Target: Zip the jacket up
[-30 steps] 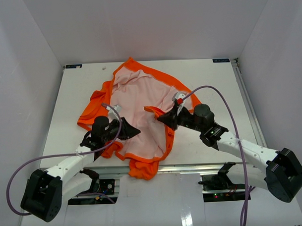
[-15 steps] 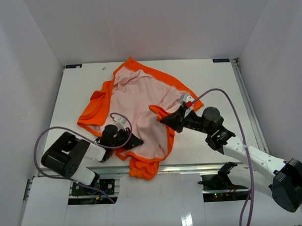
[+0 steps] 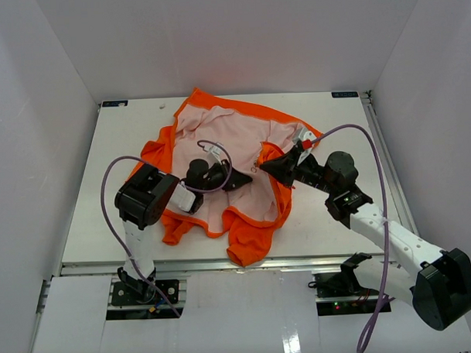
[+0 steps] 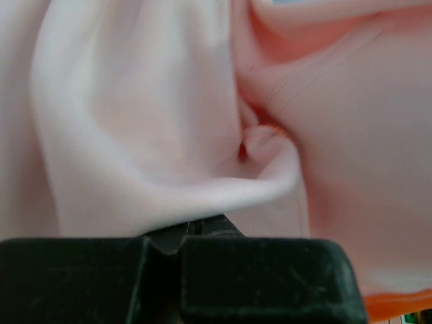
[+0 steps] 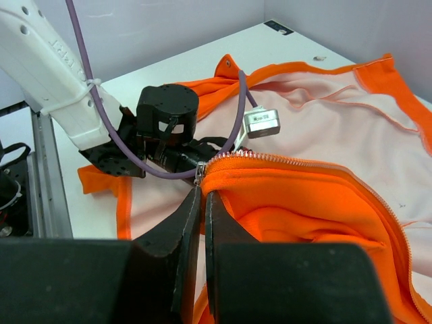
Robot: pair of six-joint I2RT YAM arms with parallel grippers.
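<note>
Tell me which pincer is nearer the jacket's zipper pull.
Right. The right pincer grips the jacket by its orange edge just below the zipper pull. The left pincer sits just beyond it, on the pink lining.

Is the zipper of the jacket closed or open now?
Open. The jacket lies spread with its pink lining up, and the zipper teeth run along one free edge only.
</note>
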